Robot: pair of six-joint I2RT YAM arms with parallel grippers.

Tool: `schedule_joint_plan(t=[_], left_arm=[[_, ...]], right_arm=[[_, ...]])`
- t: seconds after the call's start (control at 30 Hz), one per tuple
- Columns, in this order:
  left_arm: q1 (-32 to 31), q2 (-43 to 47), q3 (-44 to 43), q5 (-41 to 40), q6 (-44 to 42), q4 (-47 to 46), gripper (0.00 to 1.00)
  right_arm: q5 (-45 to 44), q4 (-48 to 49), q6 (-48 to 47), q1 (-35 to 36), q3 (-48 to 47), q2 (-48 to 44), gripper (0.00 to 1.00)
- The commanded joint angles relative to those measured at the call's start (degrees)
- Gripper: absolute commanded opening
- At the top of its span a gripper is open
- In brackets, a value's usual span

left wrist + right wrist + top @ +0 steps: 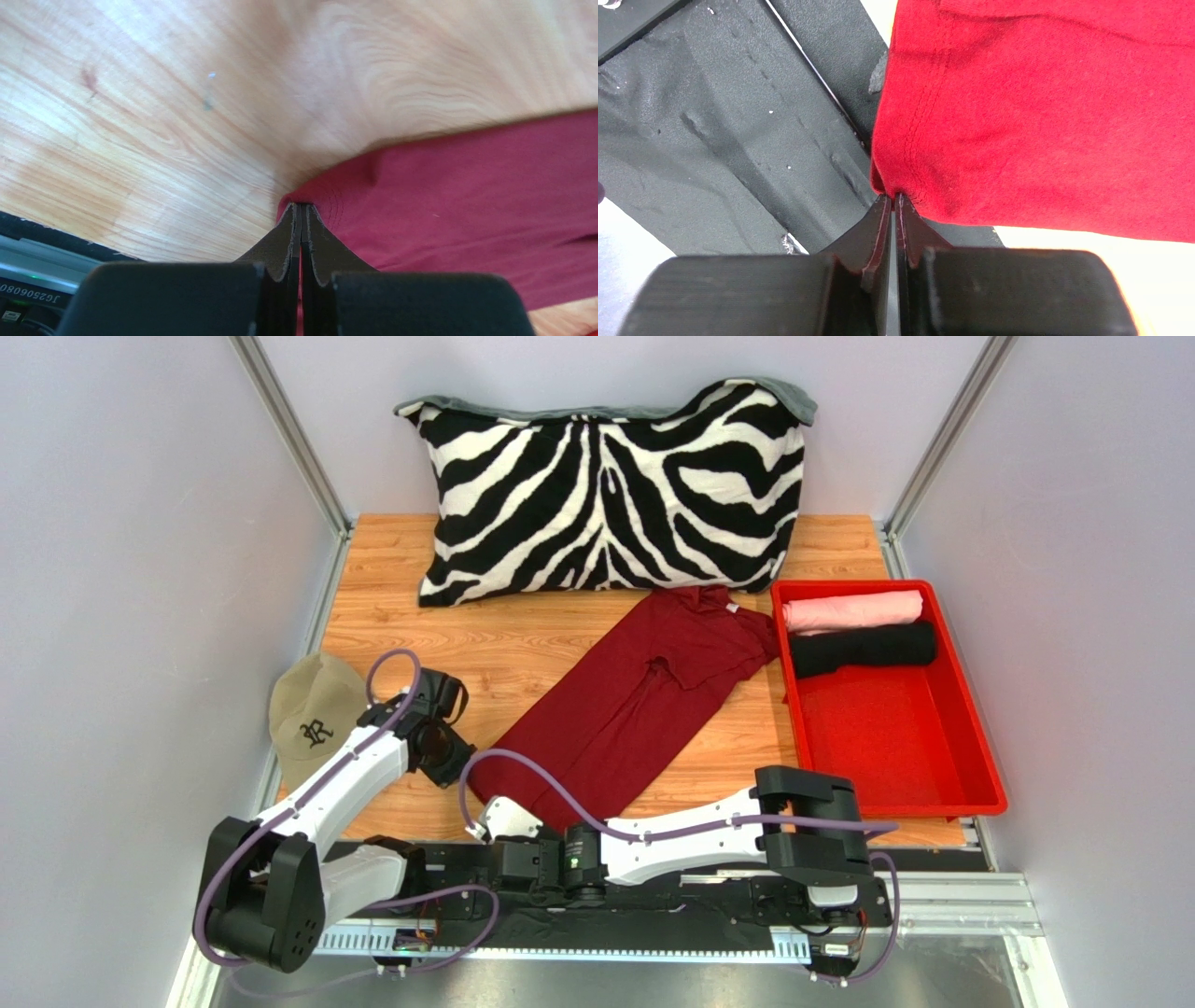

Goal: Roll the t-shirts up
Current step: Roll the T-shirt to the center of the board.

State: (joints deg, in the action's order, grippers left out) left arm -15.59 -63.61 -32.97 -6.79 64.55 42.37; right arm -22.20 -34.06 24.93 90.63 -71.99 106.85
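A maroon t-shirt (631, 700), folded into a long strip, lies slantwise across the wooden table. Both grippers hold its near end. My left gripper (460, 767) is shut on the hem's left corner; in the left wrist view the jaws (302, 207) pinch red cloth (477, 196). My right gripper (488, 812) is shut on the other near corner; in the right wrist view its tips (894, 198) bite the stitched hem (1053, 105). A pale pink t-shirt (852, 609) and a black t-shirt (863, 647) lie rolled in the red tray (898, 756).
A zebra-striped pillow (610, 490) leans against the back wall. A khaki cap (316, 717) sits at the table's left edge beside the left arm. The black base rail (738, 140) runs just below the shirt's near end. Walls close in on both sides.
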Motion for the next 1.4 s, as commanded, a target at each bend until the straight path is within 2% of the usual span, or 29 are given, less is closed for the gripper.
schedule_joint_plan(t=[0.0, 0.23, 0.5, 0.6, 0.63, 0.7, 0.73, 0.77, 0.9, 0.93, 1.13, 1.17, 1.37], left_arm=[[-2.07, -0.28, -5.34, -1.74, -1.45, 0.61, 0.0], [-5.67, -6.34, -14.56, -1.48, -0.66, 3.06, 0.0], [-10.94, -19.69, -28.27, -2.09, 2.59, 7.46, 0.0], [-11.12, -21.03, -30.04, -3.83, 2.77, 10.09, 0.0], [-11.12, -19.98, -29.7, -4.72, 3.12, 10.19, 0.01], [-10.6, -18.57, -27.6, -5.17, 2.6, 10.63, 0.1], [-9.73, -17.0, -26.45, -5.08, 2.42, 10.89, 0.21], [-9.02, -15.85, -24.88, -4.73, 2.42, 10.81, 0.27], [-4.89, -8.12, -13.21, -0.08, 1.37, 5.98, 0.29], [-4.27, -4.8, -11.78, 0.02, 0.93, 5.97, 0.34], [-2.6, 5.33, -4.92, -0.68, 3.11, 8.17, 0.43], [-2.34, 5.87, -4.21, -0.77, 3.38, 8.08, 0.45], [-0.93, 5.17, 0.8, 2.3, 2.86, 1.85, 0.46]], right_arm=[[-1.89, -0.74, -1.81, -1.24, -2.19, -3.48, 0.06], [-0.48, -1.53, -2.87, -6.07, -0.44, -9.11, 0.05], [4.35, 0.92, -1.9, -13.97, 5.8, -14.56, 0.04], [5.67, 1.81, -1.37, -15.74, 7.56, -15.7, 0.04], [5.76, 1.98, -1.37, -15.92, 7.91, -15.88, 0.04], [6.2, 2.42, -1.2, -16.18, 8.09, -15.88, 0.04], [6.37, 2.42, -1.2, -16.19, 8.09, -15.79, 0.04], [6.64, 2.6, -1.11, -16.19, 8.18, -15.53, 0.04], [7.34, 3.39, -0.58, -16.19, 8.88, -15.27, 0.03], [7.43, 3.56, -0.58, -16.19, 9.05, -15.27, 0.03], [7.69, 4.01, -0.49, -16.45, 9.85, -15.18, 0.03], [7.78, 4.01, -0.23, -16.45, 9.93, -15.18, 0.03], [7.87, 4.44, -0.14, -16.63, 10.55, -15.44, 0.03]])
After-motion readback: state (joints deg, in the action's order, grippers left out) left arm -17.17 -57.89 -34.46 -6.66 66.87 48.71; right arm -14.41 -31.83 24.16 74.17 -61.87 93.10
